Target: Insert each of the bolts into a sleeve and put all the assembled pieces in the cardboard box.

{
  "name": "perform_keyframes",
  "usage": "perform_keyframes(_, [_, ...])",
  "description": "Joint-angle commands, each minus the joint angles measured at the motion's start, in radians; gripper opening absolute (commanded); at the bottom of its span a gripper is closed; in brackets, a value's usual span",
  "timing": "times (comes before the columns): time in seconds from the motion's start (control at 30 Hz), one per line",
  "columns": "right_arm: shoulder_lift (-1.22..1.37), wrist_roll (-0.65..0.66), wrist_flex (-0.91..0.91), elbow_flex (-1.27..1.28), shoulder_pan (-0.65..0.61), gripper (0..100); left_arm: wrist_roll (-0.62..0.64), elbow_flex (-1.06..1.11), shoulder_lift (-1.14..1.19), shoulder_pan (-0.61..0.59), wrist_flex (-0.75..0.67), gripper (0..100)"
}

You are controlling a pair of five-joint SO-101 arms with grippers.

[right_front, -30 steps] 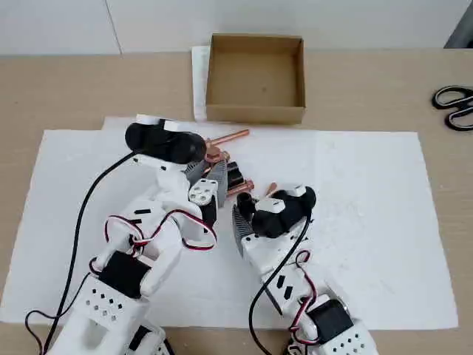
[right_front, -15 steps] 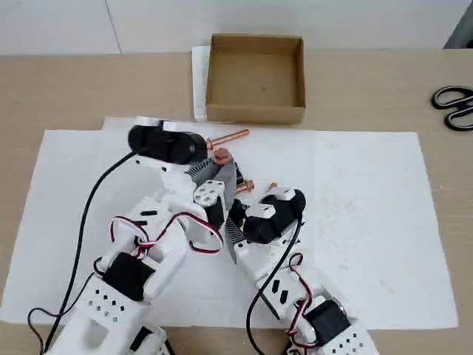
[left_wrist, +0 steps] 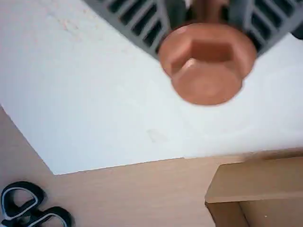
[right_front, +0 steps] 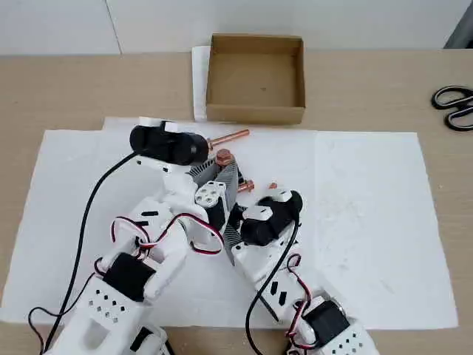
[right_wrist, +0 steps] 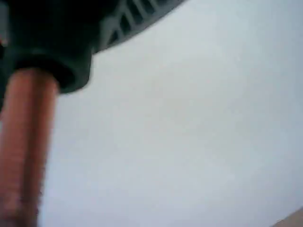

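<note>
So, what is done? asks the student.
Tutor: Nothing boxed yet. At centre frame, left gripper (right_front: 220, 171) clamps a bolt (left_wrist: 207, 66), apparently passed through the sleeve (right_wrist: 47, 52) pinched by right gripper (right_front: 233, 220); cardboard box (right_front: 255, 113), top centre, stands empty; loose bolt (right_front: 229, 137) lies just below it.

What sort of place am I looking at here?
Probably a workshop or lab bench: a wooden table spread with white paper, two small robot arms handling copper bolts, a cardboard box and scissors nearby.
</note>
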Motion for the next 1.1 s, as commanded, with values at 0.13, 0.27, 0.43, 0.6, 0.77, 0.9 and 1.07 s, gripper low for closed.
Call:
perform_keyframes(0.13, [0.002,-0.008,0.002,0.009,-0.002,0.4,0.0,-0.028,-0.021,0.008,0.034,1])
perform_keyframes(0.27, [0.002,-0.006,0.002,0.009,-0.001,0.4,0.0,-0.028,-0.021,0.008,0.046,1])
perform_keyframes(0.43, [0.002,-0.006,0.001,0.009,-0.001,0.4,0.0,-0.031,-0.023,0.009,0.097,1])
perform_keyframes(0.6, [0.002,-0.006,0.001,0.009,-0.001,0.4,0.0,-0.031,-0.028,0.009,0.147,1])
perform_keyframes(0.77, [0.002,-0.005,0.001,0.009,-0.001,0.4,0.0,-0.031,-0.029,0.011,0.155,1])
perform_keyframes(0.9, [0.001,-0.005,0.001,0.009,-0.001,0.4,-0.002,-0.03,-0.029,0.054,0.206,1])
perform_keyframes(1.07, [0.001,-0.005,0.001,0.009,-0.001,0.4,-0.002,-0.027,-0.025,0.063,0.215,1])
